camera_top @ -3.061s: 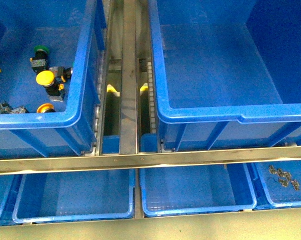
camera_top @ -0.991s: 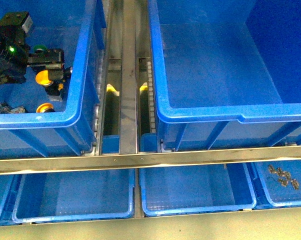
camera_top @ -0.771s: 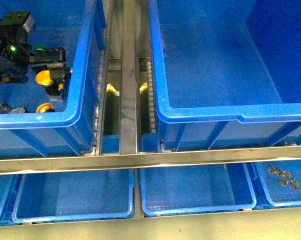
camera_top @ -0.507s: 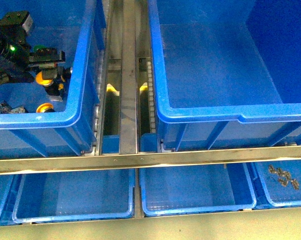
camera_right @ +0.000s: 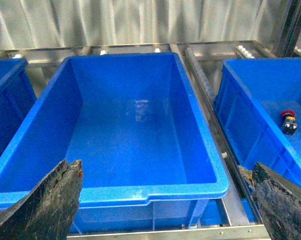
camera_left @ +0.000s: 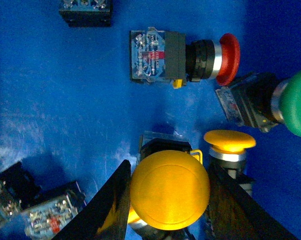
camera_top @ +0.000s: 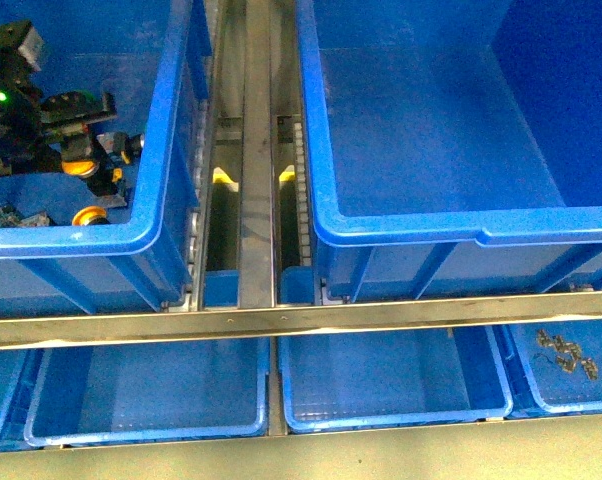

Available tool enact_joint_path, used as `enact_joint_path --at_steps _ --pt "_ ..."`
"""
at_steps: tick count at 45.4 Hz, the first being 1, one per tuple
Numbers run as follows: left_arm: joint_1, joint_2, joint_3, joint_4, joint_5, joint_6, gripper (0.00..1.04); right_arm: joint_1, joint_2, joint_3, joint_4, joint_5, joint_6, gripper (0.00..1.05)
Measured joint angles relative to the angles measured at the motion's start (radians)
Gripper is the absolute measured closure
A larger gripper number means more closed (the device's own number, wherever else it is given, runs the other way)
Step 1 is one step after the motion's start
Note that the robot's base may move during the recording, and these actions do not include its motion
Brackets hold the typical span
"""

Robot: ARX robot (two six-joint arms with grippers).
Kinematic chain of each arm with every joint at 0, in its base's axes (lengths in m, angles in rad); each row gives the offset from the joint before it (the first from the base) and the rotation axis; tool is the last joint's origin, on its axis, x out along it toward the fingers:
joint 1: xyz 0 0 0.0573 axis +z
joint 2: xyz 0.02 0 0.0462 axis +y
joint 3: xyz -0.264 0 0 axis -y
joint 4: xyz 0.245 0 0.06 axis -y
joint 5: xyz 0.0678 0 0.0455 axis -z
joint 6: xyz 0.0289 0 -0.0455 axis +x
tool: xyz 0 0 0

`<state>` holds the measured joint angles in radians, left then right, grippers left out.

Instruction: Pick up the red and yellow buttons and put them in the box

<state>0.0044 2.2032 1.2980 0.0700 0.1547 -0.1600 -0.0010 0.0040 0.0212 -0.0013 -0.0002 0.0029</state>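
- We count nothing delivered yet. The box [camera_top: 461,236] shows only bare walls and floor in both the front and right wrist views.
- Most buttons we can see lie in the left crate [camera_top: 91,238], across the metal rails [camera_top: 256,150] from the box, but a red one lies in the crate to the right of the box.
- The left gripper [camera_left: 169,167] is down in that crate, with its fingers [camera_left: 113,205] closed in on either side of a yellow button [camera_left: 169,192].
- Both fingers seem to touch the edge of the cap, so we judge it pinched, though the contact lower down is hidden.
- We cannot tell whether that button is off the crate floor.
- A second yellow button [camera_left: 229,142] stands just beside the gripped one, close against the outer side of one finger.
- The red button [camera_left: 183,55] in the left crate lies on its side, apart from the gripper and not held.
- A green button [camera_left: 296,102] lies near the red cap. It is not ours to move.
- The right gripper [camera_right: 165,170] hangs above the box with its fingers spread wide, holding nothing.
- We judge the task to be at its first pick. This yellow button has yet to be lifted, carried over the rails and dropped in the box, and then the second yellow button and the red button remain.
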Motion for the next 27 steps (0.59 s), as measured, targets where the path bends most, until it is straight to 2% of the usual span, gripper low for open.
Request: enact_joint_path --at_steps 13,20,24,27 --pt "0.148 -0.397 -0.239 0.036 0.197 -0.185 0.69 0.0 0.0 0.0 0.0 0.0 0.0 0.06" --pt "0.255 -0.584 -0.351 -0.046 0.347 -0.332 0.69 0.0 0.0 0.0 0.0 0.0 0.0 0.06" --pt "0.269 -0.672 -0.382 -0.074 0.401 -0.4 0.69 0.0 0.0 0.0 0.0 0.0 0.0 0.06" --pt "0.26 -0.716 -0.39 -0.081 0.404 -0.431 0.69 0.0 0.0 0.0 0.0 0.0 0.0 0.06"
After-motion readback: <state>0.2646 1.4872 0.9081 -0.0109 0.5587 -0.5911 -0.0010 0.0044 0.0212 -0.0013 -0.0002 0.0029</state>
